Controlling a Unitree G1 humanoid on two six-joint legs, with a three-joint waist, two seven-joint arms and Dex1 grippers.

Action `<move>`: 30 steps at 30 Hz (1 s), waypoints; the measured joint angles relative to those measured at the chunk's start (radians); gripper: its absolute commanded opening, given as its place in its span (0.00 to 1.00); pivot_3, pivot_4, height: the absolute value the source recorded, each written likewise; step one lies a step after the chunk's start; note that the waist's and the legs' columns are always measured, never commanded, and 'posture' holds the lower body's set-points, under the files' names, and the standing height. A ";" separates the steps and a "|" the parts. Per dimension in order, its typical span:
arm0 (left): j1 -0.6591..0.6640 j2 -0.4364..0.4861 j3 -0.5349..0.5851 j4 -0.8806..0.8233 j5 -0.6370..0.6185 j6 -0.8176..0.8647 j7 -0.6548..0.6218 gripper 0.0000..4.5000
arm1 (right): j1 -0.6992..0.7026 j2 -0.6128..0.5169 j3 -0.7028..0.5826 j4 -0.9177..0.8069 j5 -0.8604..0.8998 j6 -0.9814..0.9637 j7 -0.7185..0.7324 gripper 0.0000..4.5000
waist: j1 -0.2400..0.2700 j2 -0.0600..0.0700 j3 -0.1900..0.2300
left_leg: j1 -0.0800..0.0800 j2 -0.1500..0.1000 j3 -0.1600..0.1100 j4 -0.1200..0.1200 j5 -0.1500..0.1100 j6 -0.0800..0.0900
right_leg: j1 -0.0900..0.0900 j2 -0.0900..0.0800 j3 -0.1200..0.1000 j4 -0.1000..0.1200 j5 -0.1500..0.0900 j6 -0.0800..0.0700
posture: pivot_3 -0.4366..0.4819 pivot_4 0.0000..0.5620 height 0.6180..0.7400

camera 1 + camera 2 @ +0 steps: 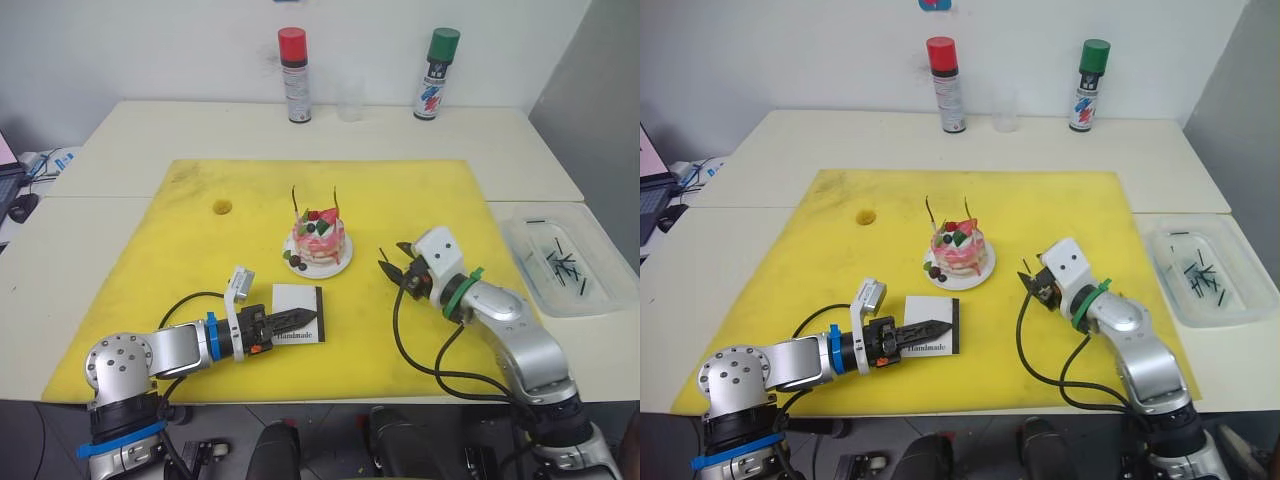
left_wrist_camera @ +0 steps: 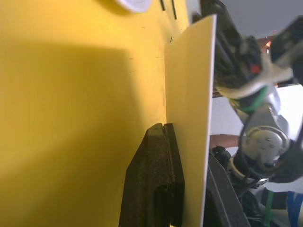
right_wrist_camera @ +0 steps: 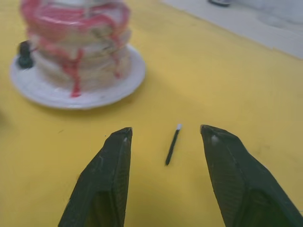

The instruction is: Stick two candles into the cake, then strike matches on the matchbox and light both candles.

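The cake [image 1: 319, 240] sits on its plate [image 1: 338, 266] mid yellow mat [image 1: 150, 260], with 2 candles [image 1: 295, 200] already stuck in the top. Left pincer [image 1: 297, 320] lies flat over the matchbox [image 1: 310, 300], just in front of the cake. From the head views you can't read its grip, but the left wrist view shows the black fingers [image 2: 156, 179] gripping the box between them. Right pincer [image 3: 165, 137] is wide open, holding nothing. Its wrist view shows 1 match [image 3: 172, 144] lying on the mat between the fingertips, which the head views hardly show. More matches [image 1: 560, 262] sit in the clear tray [image 1: 530, 240] on the counter [image 1: 120, 130] to the right.
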 measured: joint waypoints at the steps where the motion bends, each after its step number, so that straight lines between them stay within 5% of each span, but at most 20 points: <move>1: 0.001 -0.002 0.000 -0.009 -0.017 -0.001 0.015 0.00 | -0.005 0.025 0.000 0.033 -0.005 -0.008 -0.027 0.51 | 0.001 -0.001 0.001 | -0.001 0.000 0.000 0.000 0.000 0.000 | 0.000 0.000 0.000 -0.001 0.000 0.000 | 0.48 0.27 0.58; 8: 0.032 0.002 -0.023 -0.030 -0.118 -0.047 0.105 0.00 | -0.053 0.090 -0.014 0.174 -0.027 -0.013 -0.114 0.51 | 0.002 -0.003 0.002 | -0.002 0.000 0.000 0.001 0.000 0.000 | 0.000 -0.001 -0.001 -0.002 0.000 0.001 | 0.48 0.27 0.58; 12: 0.057 0.027 -0.049 -0.038 -0.174 -0.092 0.145 0.00 | -0.058 0.129 -0.033 0.162 0.004 0.047 -0.121 0.31 | 0.003 -0.003 0.002 | -0.002 0.000 -0.001 0.001 0.000 0.000 | 0.000 -0.001 -0.002 -0.002 0.000 0.001 | 0.48 0.27 0.58; 16: 0.083 0.068 -0.089 -0.056 -0.224 -0.134 0.167 0.00 | -0.061 0.171 -0.057 0.131 0.029 0.124 -0.147 0.01 | 0.003 -0.003 0.002 | -0.002 0.000 -0.001 0.001 0.000 0.000 | 0.000 -0.001 -0.002 -0.002 0.000 0.001 | 0.48 0.27 0.58; 25: 0.128 0.167 -0.173 -0.071 -0.300 -0.227 0.175 0.00 | -0.078 0.181 -0.100 0.046 0.100 0.277 -0.152 0.01 | 0.003 -0.003 0.002 | -0.004 0.000 -0.001 0.001 0.000 0.000 | -0.002 -0.001 -0.002 -0.002 0.000 0.000 | 0.48 0.27 0.58; 30: 0.151 0.238 -0.206 -0.094 -0.323 -0.257 0.158 0.00 | -0.124 0.015 -0.122 -0.168 0.231 0.432 -0.021 0.01 | 0.005 -0.003 0.002 | -0.013 0.000 -0.001 0.000 0.000 0.000 | -0.012 -0.001 -0.002 0.000 0.000 -0.001 | 0.48 0.27 0.58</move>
